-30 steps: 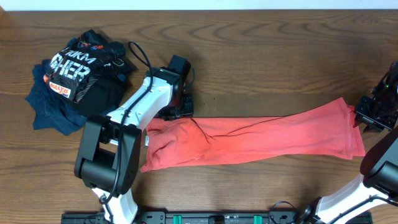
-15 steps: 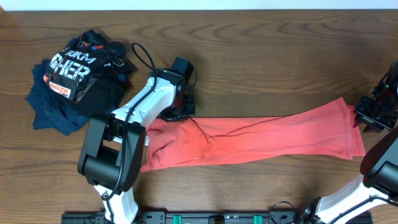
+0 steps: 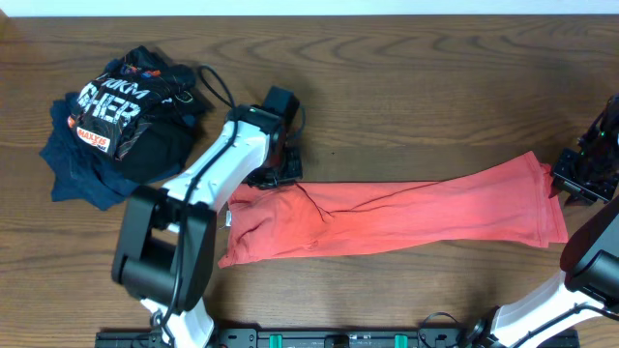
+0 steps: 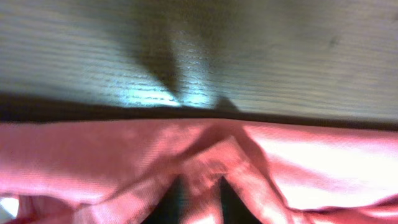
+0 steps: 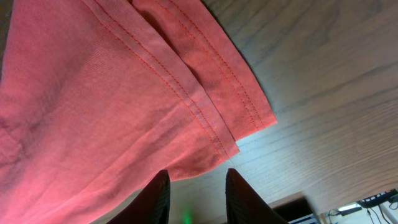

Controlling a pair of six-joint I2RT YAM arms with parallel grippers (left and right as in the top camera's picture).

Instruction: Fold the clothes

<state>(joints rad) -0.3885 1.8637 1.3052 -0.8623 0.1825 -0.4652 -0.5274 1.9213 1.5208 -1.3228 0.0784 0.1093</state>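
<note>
Overhead first: look for the T-shirt (image 3: 406, 217) drawn out into a long low band across the middle of the surface (image 3: 416, 87), bunched and wider at its left end, flat at its right end. Plain red uppermost; no print to be seen.

Left claw (image 3: 280, 174) down at the upper left corner of that band, held above it. From the left wrist: dark fingers a little apart, with a ridge of red cloth showing between them. Not pinched; cannot tell whether straddled.

Right claw (image 3: 566, 179) at the far right end, just at the hem. From the right wrist: fingers parted with a plain gap, the stitched hem reaching only to the tips, nothing clamped.

Judged as an early step: taking hold of both ends of the band, with no end-to-end fold made yet. Hard to say whether the band is folded lengthwise or merely gathered.

Next move, by that reading: close firmly on cloth at each end, catching every layer at the hem. Then lift both ends level and carry one over the other without twisting the band.

Containers: none in view, so nothing stowed in anything. Only a loose heap at the far left, apart from the shirt: black garment (image 3: 121, 111) with white lettering atop a navy garment (image 3: 77, 169). Best left alone.
</note>
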